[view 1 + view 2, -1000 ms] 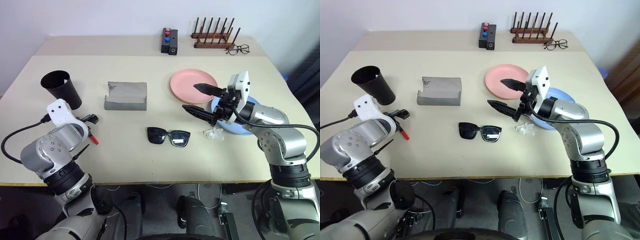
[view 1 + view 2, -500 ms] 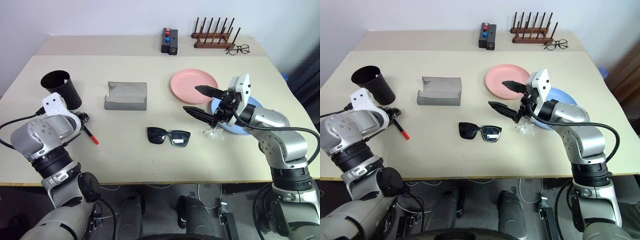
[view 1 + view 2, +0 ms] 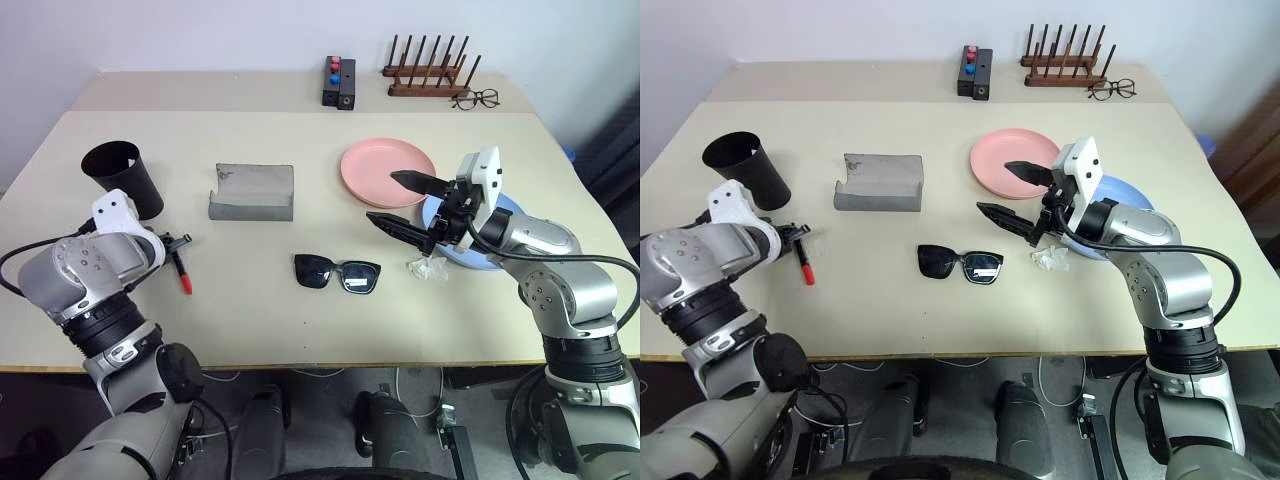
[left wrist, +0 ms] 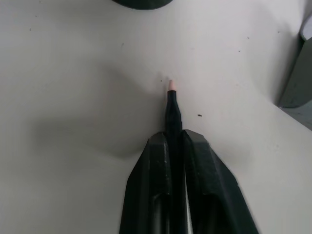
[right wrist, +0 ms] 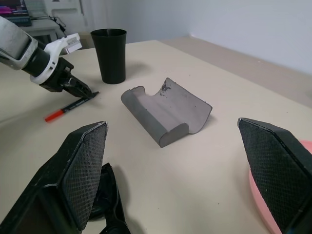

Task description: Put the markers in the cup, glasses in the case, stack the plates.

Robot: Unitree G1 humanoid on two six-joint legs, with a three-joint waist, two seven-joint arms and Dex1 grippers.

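Now the left gripper, spread a second ago, has pinched onto the marker at the left of the frame, so the lift toward the cup can start. Marker: thin, dark, red-ended, resting on the table. Right gripper hangs spread.
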